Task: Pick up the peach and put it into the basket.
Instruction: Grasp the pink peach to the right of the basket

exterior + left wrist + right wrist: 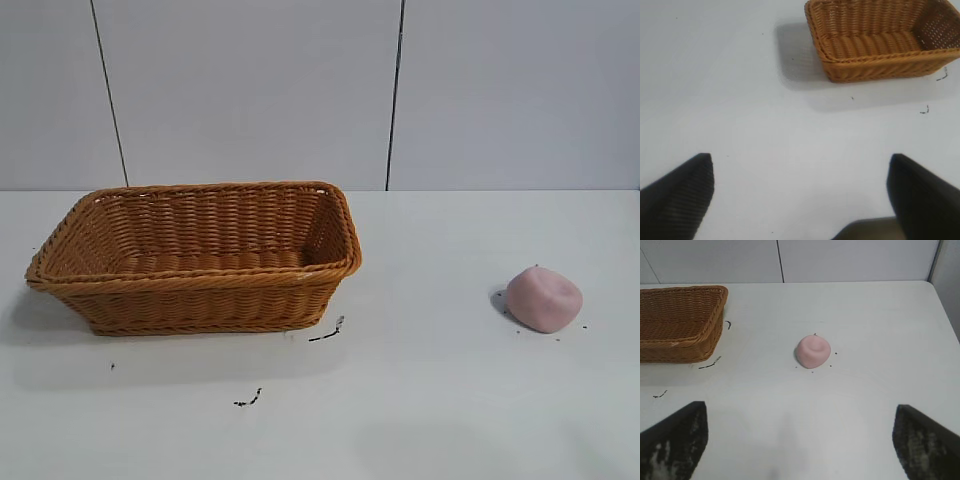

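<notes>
The pale pink peach (543, 298) lies on the white table at the right; it also shows in the right wrist view (813, 351). The orange-brown wicker basket (200, 290) stands at the left, empty; it also shows in the left wrist view (880, 65) and the right wrist view (680, 345). My right gripper (800, 412) is open and empty, some way short of the peach. My left gripper (801, 165) is open and empty over bare table, apart from the basket. Neither arm shows in the exterior view.
Small dark scraps (328, 332) lie on the table (420, 400) just in front of the basket, with another scrap (248, 400) nearer the front. A grey panelled wall (250, 90) stands behind the table.
</notes>
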Motion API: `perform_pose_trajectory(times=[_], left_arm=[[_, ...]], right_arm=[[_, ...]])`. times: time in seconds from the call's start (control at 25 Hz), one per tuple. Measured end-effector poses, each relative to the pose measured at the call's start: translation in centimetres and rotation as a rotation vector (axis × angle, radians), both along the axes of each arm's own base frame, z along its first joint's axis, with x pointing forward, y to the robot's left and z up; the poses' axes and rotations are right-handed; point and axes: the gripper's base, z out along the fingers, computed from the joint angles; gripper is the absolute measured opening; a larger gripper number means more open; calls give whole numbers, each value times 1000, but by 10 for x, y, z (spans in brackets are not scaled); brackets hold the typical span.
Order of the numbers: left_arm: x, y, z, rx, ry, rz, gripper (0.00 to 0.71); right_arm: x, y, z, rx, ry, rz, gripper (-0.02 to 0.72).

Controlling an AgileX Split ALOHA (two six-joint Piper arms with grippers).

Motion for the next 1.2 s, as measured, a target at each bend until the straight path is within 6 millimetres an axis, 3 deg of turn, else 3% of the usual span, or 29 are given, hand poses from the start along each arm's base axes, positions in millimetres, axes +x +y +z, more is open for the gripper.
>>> perform_pose_trajectory(times=[0.44, 0.6, 0.84, 1.08, 1.2], left_arm=[[0, 0, 0, 0, 0, 0, 692], [0, 0, 0, 0, 0, 0, 692], [0, 0, 0, 0, 0, 0, 692], [0, 0, 0, 0, 0, 0, 692], [0, 0, 0, 0, 0, 0, 692]], right_arm=[[0, 0, 0, -4, 0, -3, 689], [13, 0, 7, -12, 71, -5, 689], [77, 3, 26, -25, 313, -5, 689], [168, 6, 19, -67, 595, -10, 689], [223, 8, 6, -78, 710, -7, 689]])
